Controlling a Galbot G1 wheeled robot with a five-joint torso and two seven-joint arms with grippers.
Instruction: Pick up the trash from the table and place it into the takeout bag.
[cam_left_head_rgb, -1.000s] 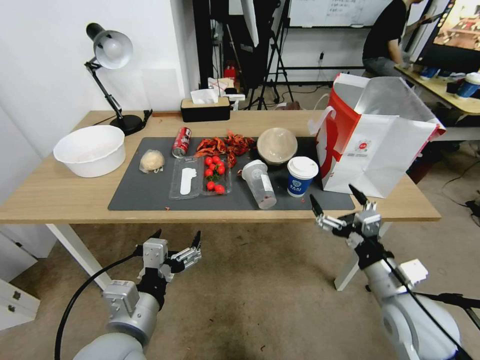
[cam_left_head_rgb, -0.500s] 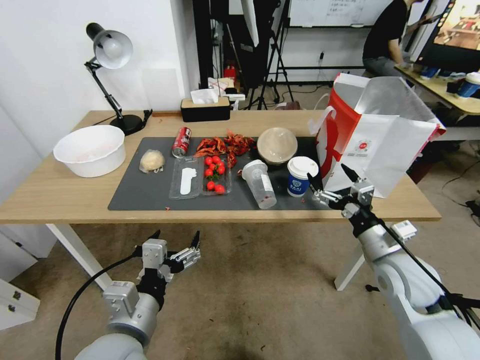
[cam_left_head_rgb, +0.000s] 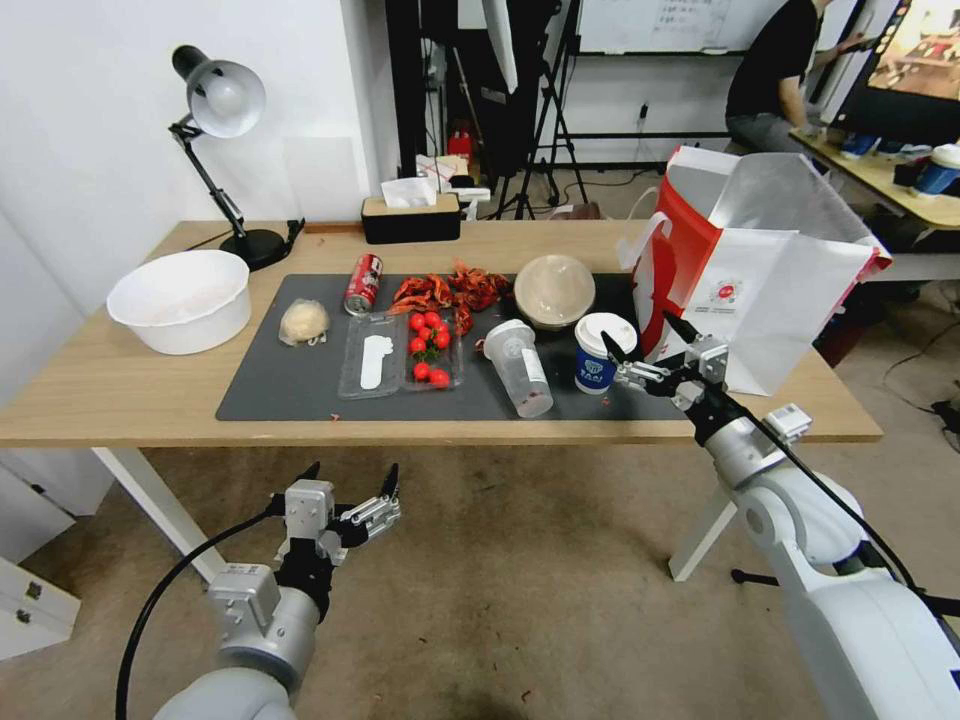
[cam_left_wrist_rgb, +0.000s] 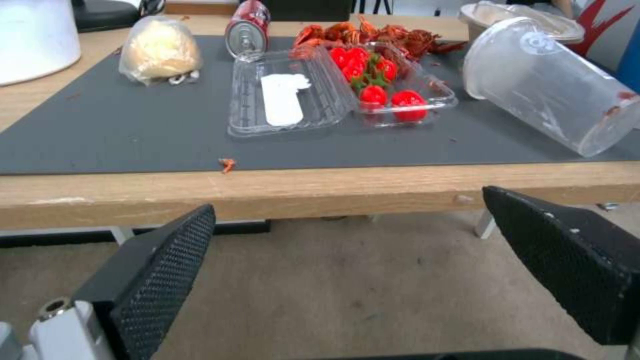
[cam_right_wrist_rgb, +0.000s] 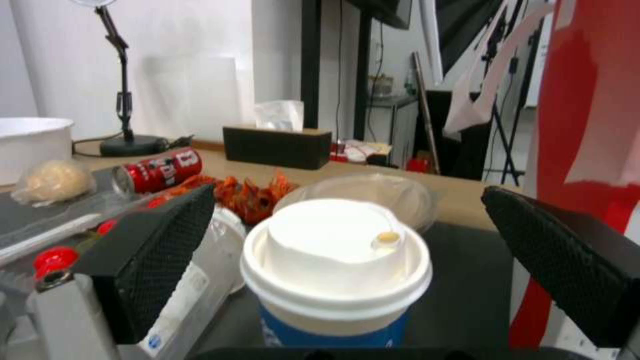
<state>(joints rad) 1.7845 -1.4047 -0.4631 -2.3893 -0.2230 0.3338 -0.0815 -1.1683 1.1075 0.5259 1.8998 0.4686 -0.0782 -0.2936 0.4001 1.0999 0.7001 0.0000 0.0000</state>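
On the table, a blue-and-white lidded cup stands at the right end of the dark mat, next to the takeout bag. My right gripper is open just right of that cup and level with it. In the right wrist view the cup sits between the fingers, untouched. A clear plastic cup lies on its side. Behind are the domed bowl, red can and wrapped lump. My left gripper hangs open in front of the table's front edge.
A white basin and a desk lamp occupy the left end. A black tissue box stands at the back. A clear clamshell of cherry tomatoes and red crayfish shells lie mid-mat.
My right gripper has moved forward and left to beside the blue-and-white cup. The left arm has stayed still.
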